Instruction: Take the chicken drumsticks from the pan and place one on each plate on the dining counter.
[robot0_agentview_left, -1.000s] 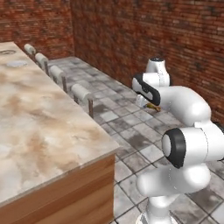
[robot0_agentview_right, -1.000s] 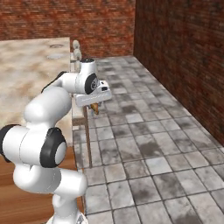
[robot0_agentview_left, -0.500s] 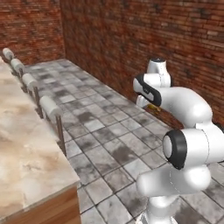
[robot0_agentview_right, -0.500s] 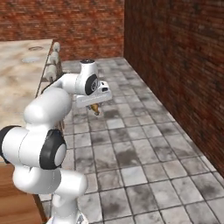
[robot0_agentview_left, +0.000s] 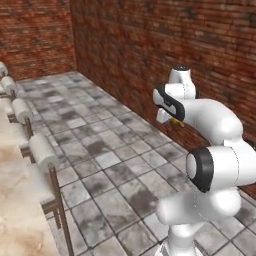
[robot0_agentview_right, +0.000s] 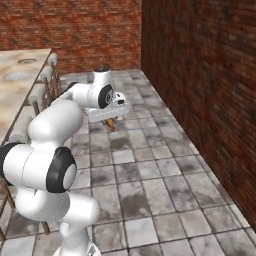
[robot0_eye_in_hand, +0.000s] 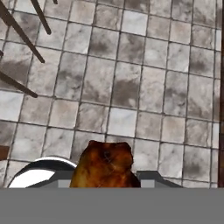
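We are looking at evenly lit, fairly bright rendered pictures; no single light source is showing itself, and nothing is casting a crisp shadow on the tiled floor (robot0_agentview_left: 115, 170). The white arm (robot0_agentview_right: 55, 125) is catching soft highlights along its rounded shells without any harsh glare. The brick wall (robot0_agentview_right: 200, 85) is reading darker than the floor. Textures are looking soft and slightly smeared throughout, at low resolution, with no depth blur. In the hand view the drumstick (robot0_eye_in_hand: 105, 166) is appearing coarse and blotchy up close, and straight lines are staying straight toward the edges.
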